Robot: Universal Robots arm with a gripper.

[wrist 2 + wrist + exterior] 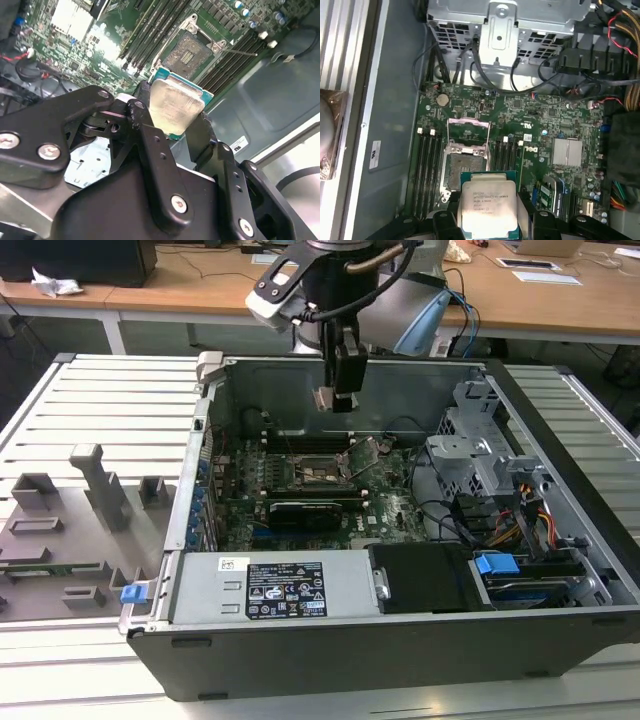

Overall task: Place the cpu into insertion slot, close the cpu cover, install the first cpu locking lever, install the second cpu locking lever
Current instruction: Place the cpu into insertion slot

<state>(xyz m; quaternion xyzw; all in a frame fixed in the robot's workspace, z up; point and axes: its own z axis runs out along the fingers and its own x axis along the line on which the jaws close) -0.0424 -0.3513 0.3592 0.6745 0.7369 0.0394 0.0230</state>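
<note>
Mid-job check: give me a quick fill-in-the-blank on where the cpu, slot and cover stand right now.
1. The gripper is shut on the ____.
2. The cpu cover stands ____, so the insertion slot lies bare.
3. In the exterior view the gripper hangs ____ the green board, not touching it.
Missing words: cpu; open; above.

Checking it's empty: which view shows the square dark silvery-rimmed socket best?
Second wrist view: the square dark silvery-rimmed socket shows unobstructed. In the first wrist view the silver-topped chip overlaps its edge; the exterior view shows it from afar.
</note>
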